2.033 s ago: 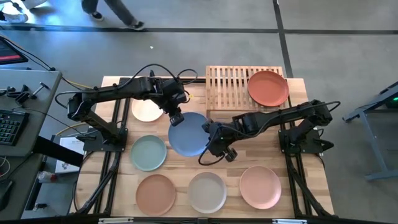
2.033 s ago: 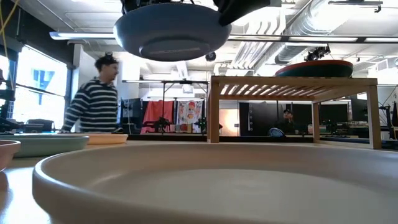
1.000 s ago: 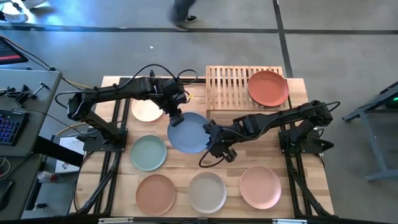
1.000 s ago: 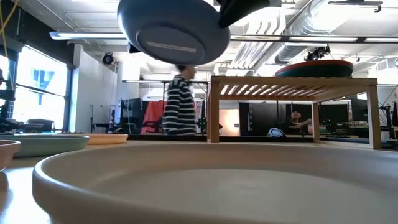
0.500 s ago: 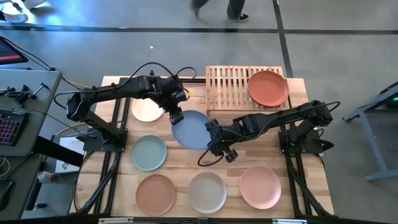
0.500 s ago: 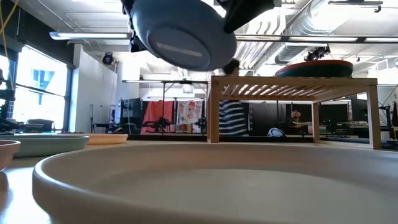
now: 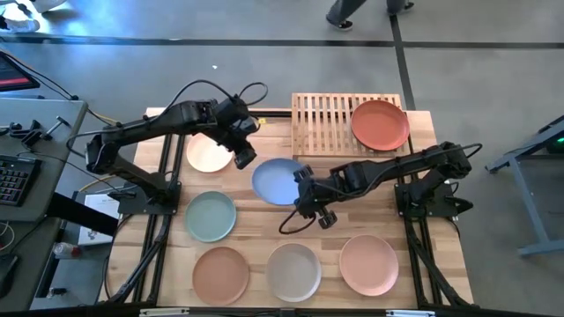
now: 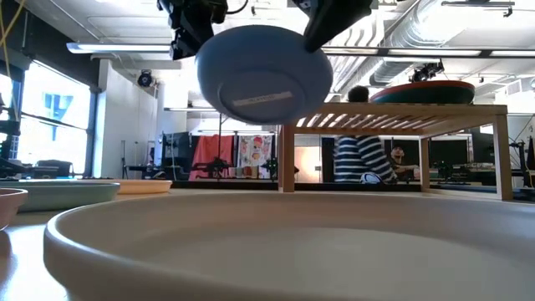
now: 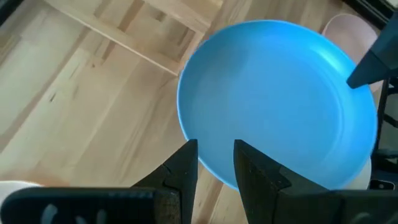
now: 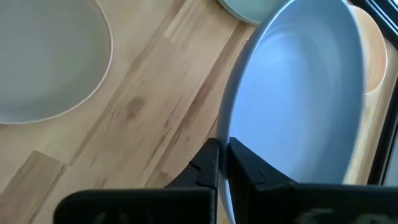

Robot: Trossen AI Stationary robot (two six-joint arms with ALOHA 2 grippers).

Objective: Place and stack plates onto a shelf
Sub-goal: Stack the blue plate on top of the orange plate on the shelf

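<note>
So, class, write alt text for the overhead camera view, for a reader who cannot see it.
The right gripper holds a round matte blue plate above the plank table, beside the low slatted light-wood shelf, which carries a red-orange plate. The left gripper hangs open beside the blue plate, apart from it, and five more plates lie on the table.

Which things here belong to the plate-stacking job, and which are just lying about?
Job:
blue plate, held by right gripper
left gripper, off the plate
red-orange plate on shelf
cream plate
green plate
terracotta plate
beige plate
pink plate

Lying about:
keyboard
side table
</note>
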